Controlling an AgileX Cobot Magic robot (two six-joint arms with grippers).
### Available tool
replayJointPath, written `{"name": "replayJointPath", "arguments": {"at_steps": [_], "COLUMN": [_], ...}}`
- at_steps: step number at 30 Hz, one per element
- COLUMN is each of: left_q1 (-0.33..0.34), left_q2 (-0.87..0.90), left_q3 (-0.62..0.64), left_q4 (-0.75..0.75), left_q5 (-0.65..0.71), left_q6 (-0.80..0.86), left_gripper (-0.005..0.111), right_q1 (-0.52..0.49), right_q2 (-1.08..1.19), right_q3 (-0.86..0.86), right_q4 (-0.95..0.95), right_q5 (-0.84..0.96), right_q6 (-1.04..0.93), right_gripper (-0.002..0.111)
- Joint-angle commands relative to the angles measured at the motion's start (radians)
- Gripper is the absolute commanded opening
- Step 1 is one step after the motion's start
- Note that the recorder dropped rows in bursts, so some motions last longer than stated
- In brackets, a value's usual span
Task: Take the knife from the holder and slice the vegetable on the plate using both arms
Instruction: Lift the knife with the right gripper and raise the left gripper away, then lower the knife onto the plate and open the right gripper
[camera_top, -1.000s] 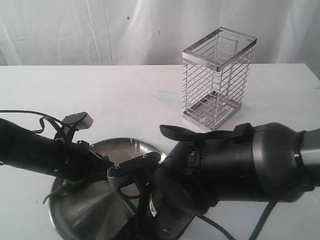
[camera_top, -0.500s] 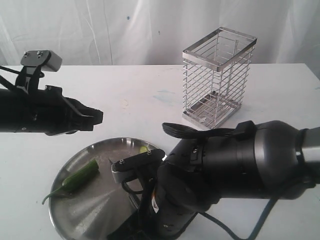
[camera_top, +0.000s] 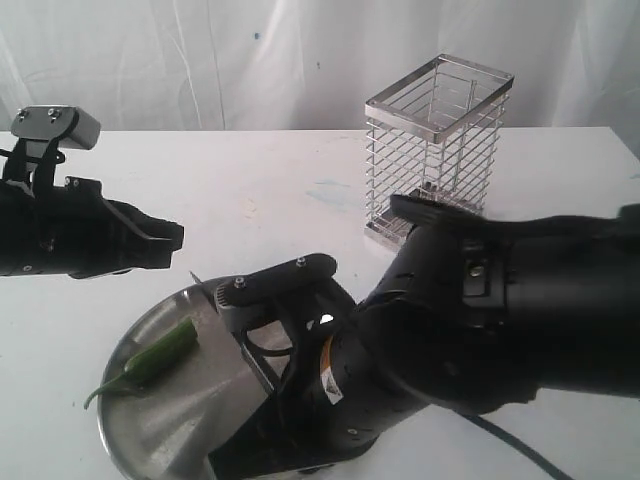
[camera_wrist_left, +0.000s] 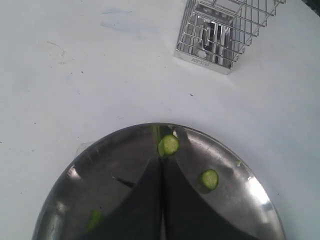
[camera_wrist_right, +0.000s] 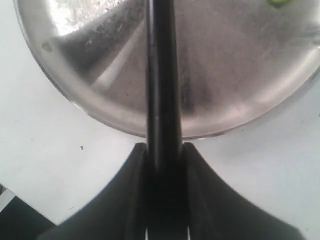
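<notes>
Black right tool (camera_wrist_right: 161, 150): it is pinching the slim dark kitchen knife (camera_wrist_right: 160, 75) near its handle end. The knife runs straight out over the round, shiny steel plate (camera_wrist_right: 220, 75).
Black left tool (camera_top: 172, 238): it is pressed together on nothing, and it hovers above the plate's left side, touching nothing.
Glossy green chili pepper (camera_top: 160, 353): it lies on the left part of the plate with its thin stem reaching towards the rim. Neither tool is touching it.
Small green round slices (camera_wrist_left: 168, 145): two lie on the plate, on the side nearer the holder.
Tall chrome wire holder (camera_top: 440, 150): it stands upright on the white table (camera_top: 270, 180), well behind the plate, with no knife in it.
Step in hand: we judge that the knife is out and more of the pepper is waiting to be cut.
Doing it well: we lower the left tool onto the pepper near its stem and pin it gently. We set the blade square across the pepper just beside the cut end and press straight down, keeping the right tool's grip firm so the handle does not twist.
Watch for: the smooth pepper may roll or skid on the polished plate. The right arm hides most of the blade in the exterior view, so we cannot tell how near the edge is to the pepper.
</notes>
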Motion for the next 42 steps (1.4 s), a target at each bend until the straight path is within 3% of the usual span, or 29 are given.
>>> {"name": "replayJointPath", "arguments": {"at_steps": [1,11,18,25,34,42], "left_q1": [0.002,0.002,0.002,0.002,0.002,0.002], "left_q2": [-0.011,-0.011,-0.011,-0.011,-0.011,-0.011], "left_q3": [0.006,0.006,0.006,0.006,0.004,0.004], "left_q4": [-0.011,0.040,0.035,-0.007,-0.013,-0.013], "left_q5": [0.018,-0.006,-0.010,-0.111,-0.127,-0.121], "left_q6": [-0.007,-0.081,-0.101,-0.101,-0.119,-0.120], "left_gripper": [0.000,0.000,0.000,0.000,0.000,0.000], "right_q1": [0.002,0.000,-0.002,-0.042,-0.071,-0.085], "right_q2": [-0.069,-0.168,-0.094,0.041,0.145,0.217], "right_q3": [0.003,0.164,0.212,0.202,0.067,0.049], "right_q4": [-0.043,-0.060,-0.053,-0.049,-0.019,-0.012], "right_q5": [-0.033,-0.272,-0.347,-0.535,-0.504,-0.473], "right_q6": [0.000,0.069,0.112,0.233,0.247,0.244], "right_gripper": [0.000,0.000,0.000,0.000,0.000,0.000]}}
